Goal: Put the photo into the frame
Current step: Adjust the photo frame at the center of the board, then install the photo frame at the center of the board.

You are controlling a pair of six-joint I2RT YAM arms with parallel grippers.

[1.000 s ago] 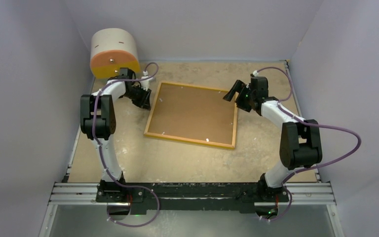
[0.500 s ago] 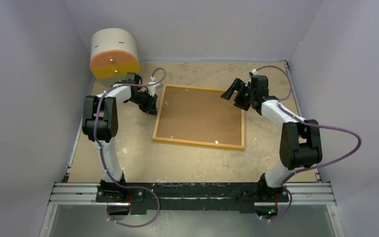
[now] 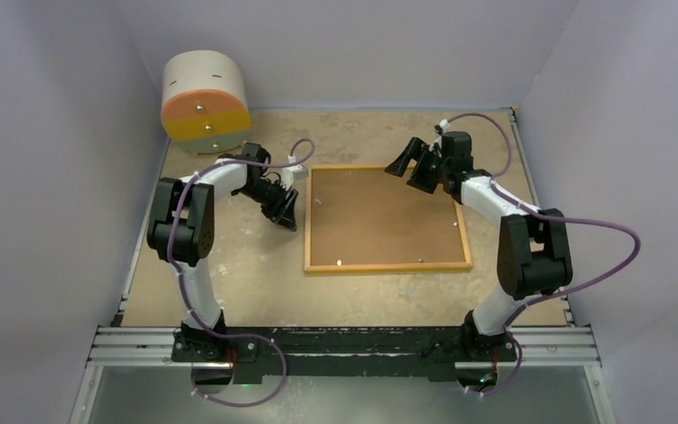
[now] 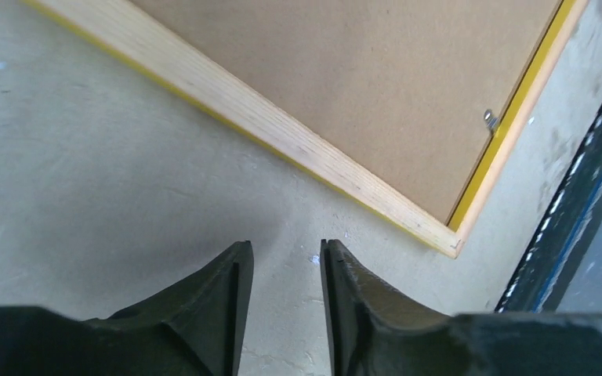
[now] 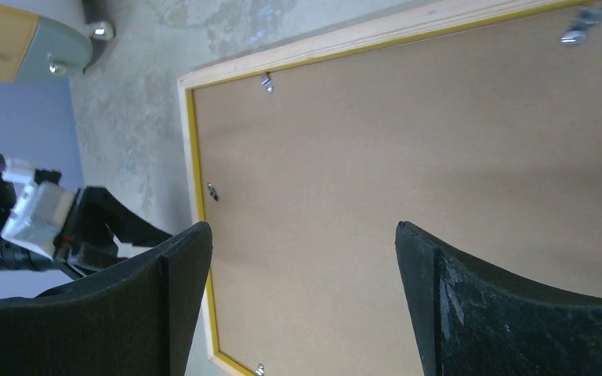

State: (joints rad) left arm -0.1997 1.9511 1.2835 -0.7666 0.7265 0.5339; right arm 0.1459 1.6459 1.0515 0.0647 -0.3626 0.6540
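Zero items are held: L gripper [image 4: 281, 249] narrow, just left of frame [image 4: 282, 131]; R gripper [image 5: 302, 235] wide, above its far edge.

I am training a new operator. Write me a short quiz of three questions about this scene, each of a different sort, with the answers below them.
1. True or false: the frame lies flat on the table with its brown backing board facing up.
2. Which one has its jaws wider apart? A) the left gripper B) the right gripper C) both the same
3. What does the left gripper hold between its fingers?

Key
1. True.
2. B.
3. Nothing. It is beside the frame and does not touch it.
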